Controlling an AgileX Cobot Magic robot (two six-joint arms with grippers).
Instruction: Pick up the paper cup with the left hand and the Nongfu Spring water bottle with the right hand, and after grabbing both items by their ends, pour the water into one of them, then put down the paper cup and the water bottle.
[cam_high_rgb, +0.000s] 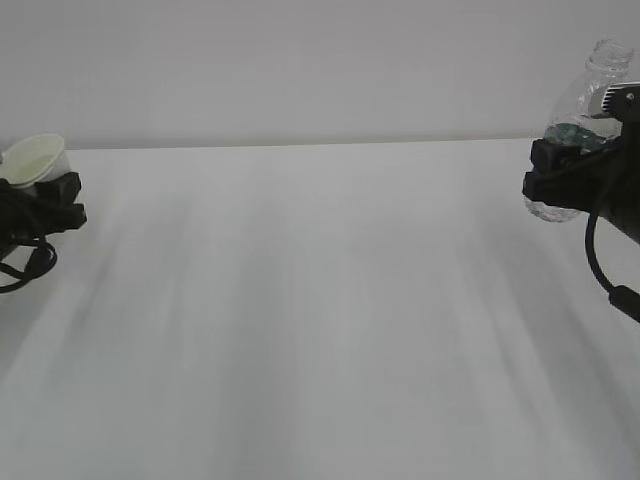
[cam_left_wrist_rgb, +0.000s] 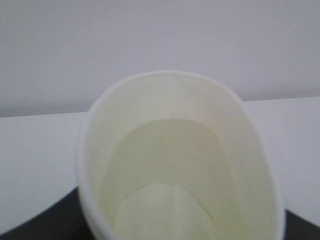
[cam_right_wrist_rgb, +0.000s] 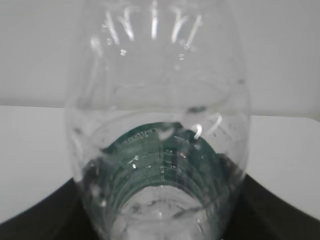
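Black tool on the left hand (cam_high_rgb: 45, 200), clamped around the paper cup (cam_high_rgb: 38, 158) and holding it clear of the white surface (cam_high_rgb: 320, 320) at the far left edge. The cup leans, its long axis tipped so the mouth faces up and toward the left edge; in the left wrist view the paper cup (cam_left_wrist_rgb: 180, 165) fills the frame, with the open mouth toward the camera and a pale yellowish inside. Whether water lies in it is hard to say. Its base and the tool's fingers are cut off at the bottom.

Over at the right edge, the right hand (cam_high_rgb: 570, 175) has its tool clamped on the Nongfu Spring water bottle (cam_high_rgb: 585, 110) around the green label, lifted off the surface. Bottle nearly upright, neck leaning slightly right, uncapped mouth topmost. From the right wrist view the Nongfu Spring water bottle (cam_right_wrist_rgb: 160, 125) looks clear, with droplets on its walls; its water level is not readable. Much of both arms runs out of frame.
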